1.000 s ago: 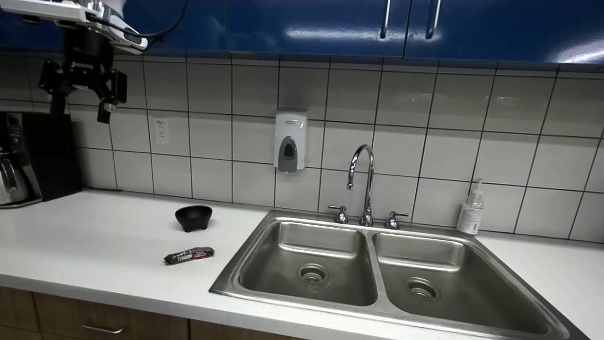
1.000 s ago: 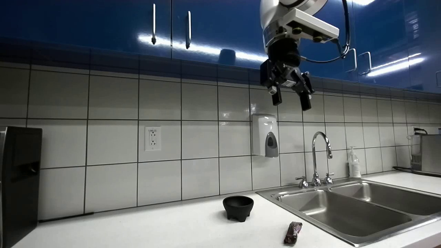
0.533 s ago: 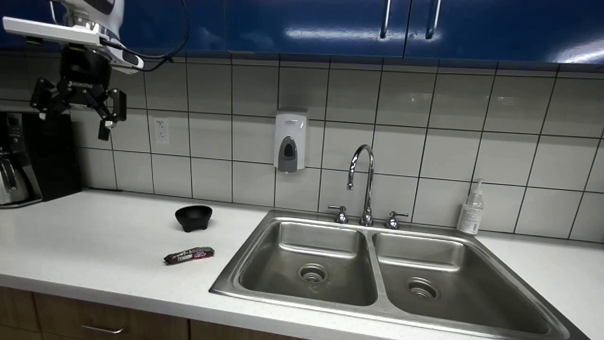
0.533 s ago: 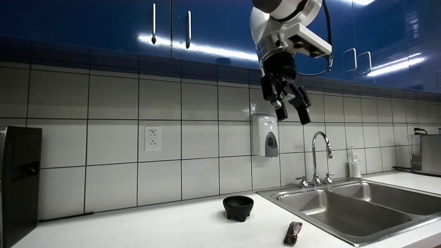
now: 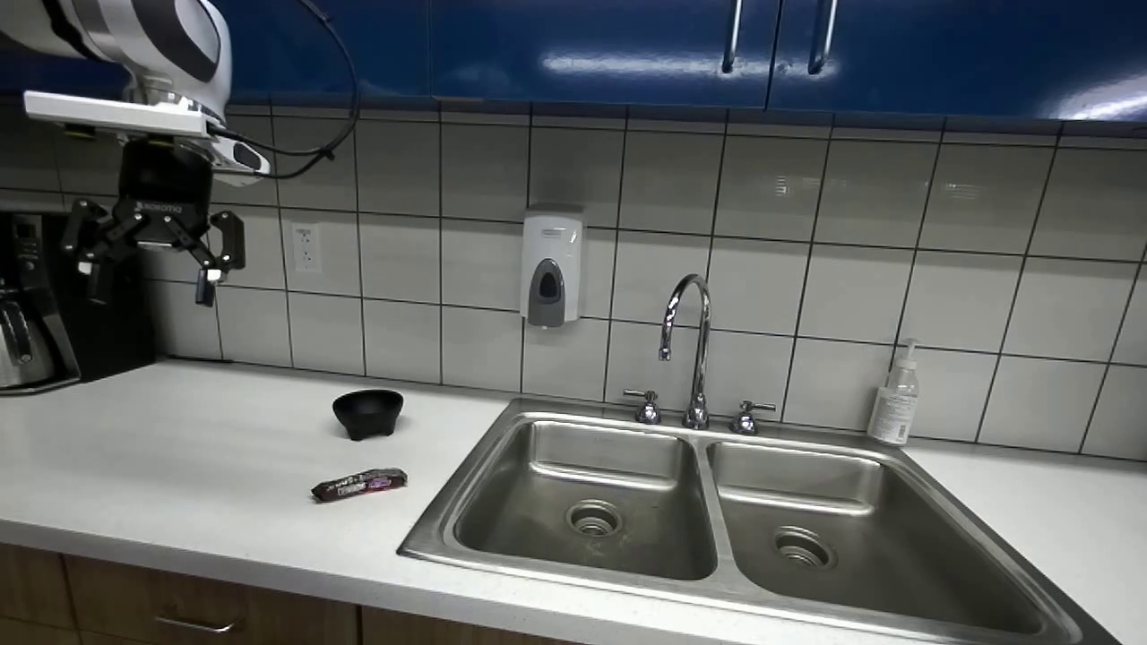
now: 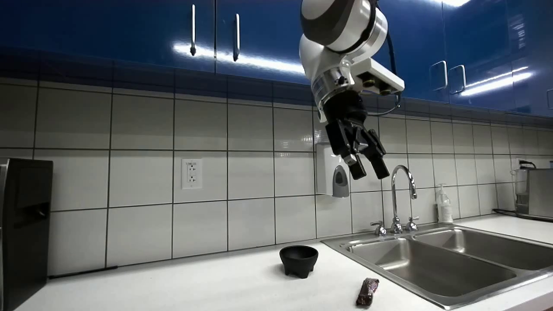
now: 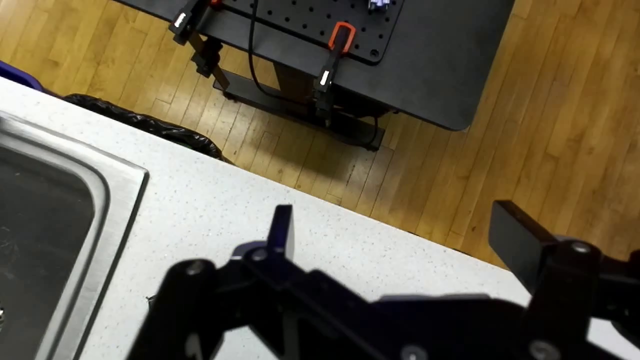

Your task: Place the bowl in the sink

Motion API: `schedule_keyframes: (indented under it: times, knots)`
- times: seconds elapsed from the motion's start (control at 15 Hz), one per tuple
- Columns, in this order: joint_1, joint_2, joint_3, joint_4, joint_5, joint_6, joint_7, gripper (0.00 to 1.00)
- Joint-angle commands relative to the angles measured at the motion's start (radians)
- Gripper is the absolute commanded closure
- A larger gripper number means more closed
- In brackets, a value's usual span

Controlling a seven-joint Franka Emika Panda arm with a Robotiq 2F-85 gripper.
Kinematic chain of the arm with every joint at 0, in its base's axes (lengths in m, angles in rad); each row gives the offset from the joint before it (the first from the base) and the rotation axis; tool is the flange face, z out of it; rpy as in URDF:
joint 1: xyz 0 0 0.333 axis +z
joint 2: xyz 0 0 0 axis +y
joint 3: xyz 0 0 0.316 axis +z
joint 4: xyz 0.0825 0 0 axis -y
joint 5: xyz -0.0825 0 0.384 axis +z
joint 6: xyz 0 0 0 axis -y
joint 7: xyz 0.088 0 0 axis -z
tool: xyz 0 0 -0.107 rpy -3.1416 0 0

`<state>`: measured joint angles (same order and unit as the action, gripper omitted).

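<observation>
The small black bowl [image 5: 367, 414] stands upright on the white counter, left of the sink; it also shows in an exterior view [image 6: 299, 261]. It is out of view in the wrist view. The stainless steel double sink [image 5: 538, 528] is right of the bowl in both exterior views [image 6: 414, 263]; its left basin holds nothing. A sink corner shows at the left of the wrist view [image 7: 117, 190]. My gripper [image 5: 152, 287] [image 6: 369, 169] is open and empty, high above the counter and well apart from the bowl. Its two fingers stand wide apart in the wrist view [image 7: 393, 215].
A dark wrapped bar [image 5: 358, 484] lies on the counter in front of the bowl. A coffee machine [image 5: 99, 305] stands at the left. A chrome faucet [image 5: 701, 349], a wall soap dispenser [image 5: 551, 269] and blue cabinets [image 5: 591, 54] are behind. A black table [image 7: 435, 65] shows beyond the counter edge.
My arm and gripper have moved down toward the counter. The gripper stays open. The bowl, the bar and the sink have not moved.
</observation>
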<state>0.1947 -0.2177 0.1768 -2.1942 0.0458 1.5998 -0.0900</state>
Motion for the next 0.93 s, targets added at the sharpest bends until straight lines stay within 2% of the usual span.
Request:
schedule_keyframes:
  times: [0.0,0.33,0.87]
  knots:
    - [-0.002,0.066,0.009,0.009,-0.038,0.07,0.008,0.0]
    - [-0.005,0.152,0.004,0.02,-0.066,0.216,-0.008,0.0]
    - [-0.019,0.284,-0.018,0.105,-0.209,0.399,-0.104,0.0]
